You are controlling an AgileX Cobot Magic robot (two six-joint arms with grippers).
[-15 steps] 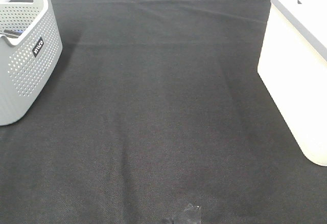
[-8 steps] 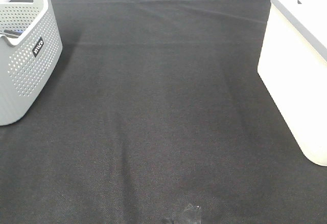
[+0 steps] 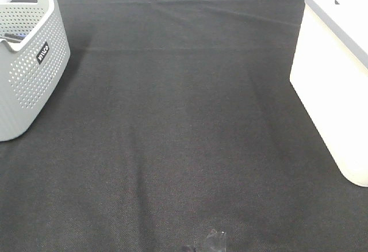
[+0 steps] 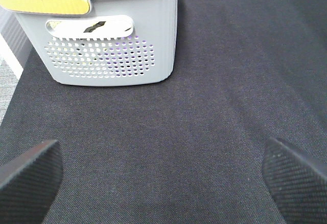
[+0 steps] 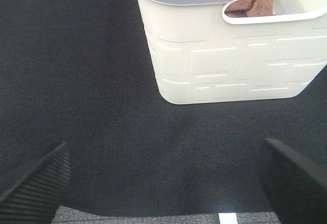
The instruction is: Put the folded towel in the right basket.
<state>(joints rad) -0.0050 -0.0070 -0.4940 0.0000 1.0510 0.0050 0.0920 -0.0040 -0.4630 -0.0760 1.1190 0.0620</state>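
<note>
Brown towel sits inside the white right basket; nothing moves now. Both grippers' fingers stay spread, holding nothing.

left gripper: two fingers showing in the left wrist view only, none of the arm behind them
left gripper fingers: black, broad rounded tips, fine diagonal ribbed texture on the pads
right gripper: two fingers showing in the right wrist view only
right gripper fingers: black, rounded tips, close parallel ridges across the pads
exterior high view: no part of either arm shows
</note>
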